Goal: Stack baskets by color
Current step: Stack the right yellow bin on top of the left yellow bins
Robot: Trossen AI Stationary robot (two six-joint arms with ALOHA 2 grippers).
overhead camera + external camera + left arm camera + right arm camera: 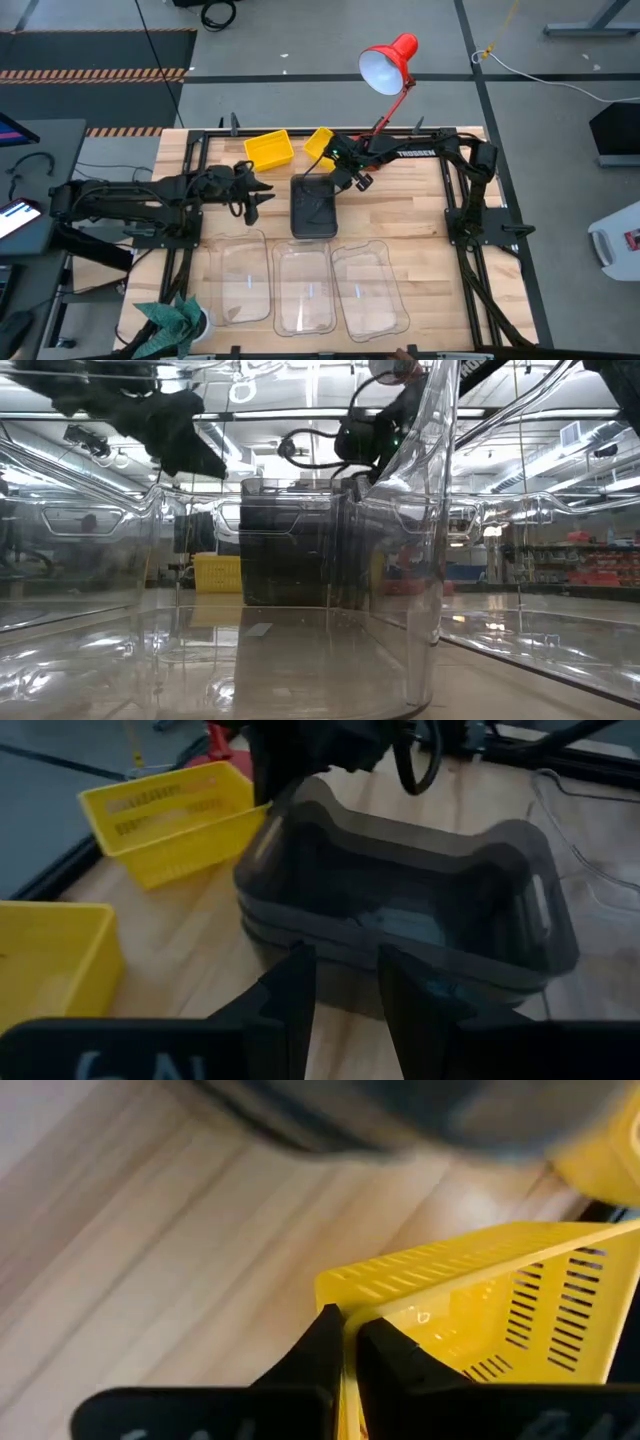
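A stack of smoky-grey baskets [313, 208] stands mid-table, also seen in the left wrist view [400, 910]. Two yellow baskets sit at the far side: one [268, 150] free on the wood, the other [318, 142] under my right gripper [335, 158], which is shut on its wall. Three clear baskets [238, 280] [305, 290] [370, 288] lie side by side along the near edge. My left gripper [262, 192] hovers left of the grey stack, open, with nothing between its fingers [300, 990]. My right gripper pinches the top rim of one side wall of the yellow basket [345, 1315], close to a corner, one finger [390, 1355] inside the basket and one outside. The fingers come slanting down from above. In the left wrist view the basket [170, 820] rests on the table.
A red desk lamp [390, 62] leans over the far edge behind the right arm. A green bundle [170, 320] lies at the near left corner. Bare wood [400, 200] shows to the right of the grey stack. Clear basket walls [430, 510] fill the low view.
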